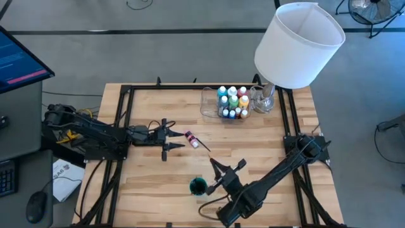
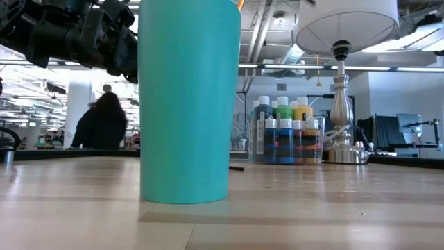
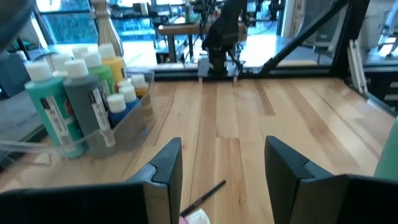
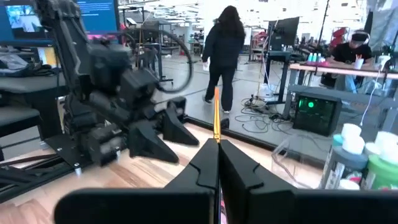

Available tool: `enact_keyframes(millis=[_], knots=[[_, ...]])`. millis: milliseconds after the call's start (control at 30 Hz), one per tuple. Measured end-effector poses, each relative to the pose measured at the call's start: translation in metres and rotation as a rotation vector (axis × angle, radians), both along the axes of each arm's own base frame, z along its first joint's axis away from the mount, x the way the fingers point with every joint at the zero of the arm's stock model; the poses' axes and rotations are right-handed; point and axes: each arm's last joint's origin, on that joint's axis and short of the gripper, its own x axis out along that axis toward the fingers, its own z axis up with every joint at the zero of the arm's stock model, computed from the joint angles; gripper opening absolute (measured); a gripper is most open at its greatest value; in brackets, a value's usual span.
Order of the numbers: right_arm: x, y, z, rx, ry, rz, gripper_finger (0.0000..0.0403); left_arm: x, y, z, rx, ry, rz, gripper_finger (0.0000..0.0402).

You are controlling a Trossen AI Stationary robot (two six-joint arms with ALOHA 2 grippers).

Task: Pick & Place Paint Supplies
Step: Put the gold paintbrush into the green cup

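Observation:
My right gripper [image 1: 216,166] hovers just past a teal cup [image 1: 198,186] near the table's front edge, shut on a thin brush whose orange end [image 4: 216,118] sticks out beyond the fingertips. My left gripper [image 1: 179,139] is at the table's left, open and pointing right. A pink bottle [image 1: 191,138] lies on its side just ahead of it, its white cap [image 3: 196,218] showing low between the fingers, apart from them. A dark brush [image 3: 206,195] lies flat on the table beside that bottle. A clear tray [image 1: 209,104] at the back holds several white-capped paint bottles [image 1: 232,101]. My right gripper pinches the brush between its two fingers [image 4: 205,163], which point about level toward the table's left side. Only the brush's orange end [image 4: 216,127] shows past the fingertips; the fingers hide the rest. The brush is lifted clear of the table.
A big white lampshade [image 1: 299,43] on a silver lamp base [image 2: 340,125] stands at the back right beside the tray. The teal cup [image 2: 184,104] stands upright near the front edge. Dark frame rails [image 1: 120,120] run along the table's sides. A person walks in the room behind.

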Motion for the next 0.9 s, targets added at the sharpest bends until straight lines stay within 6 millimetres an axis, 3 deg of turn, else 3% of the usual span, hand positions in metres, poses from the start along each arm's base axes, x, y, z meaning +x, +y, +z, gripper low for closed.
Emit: enact_keyframes(millis=[400,900], knots=[[0.033,0.024,0.03,-0.028,0.09,0.035,0.0,0.001,0.001,-0.004,0.002,0.018,0.008,0.0121],[0.069,0.034,0.03,-0.036,0.131,0.231,0.0,0.002,0.001,-0.004,-0.012,0.019,0.004,0.0121]])
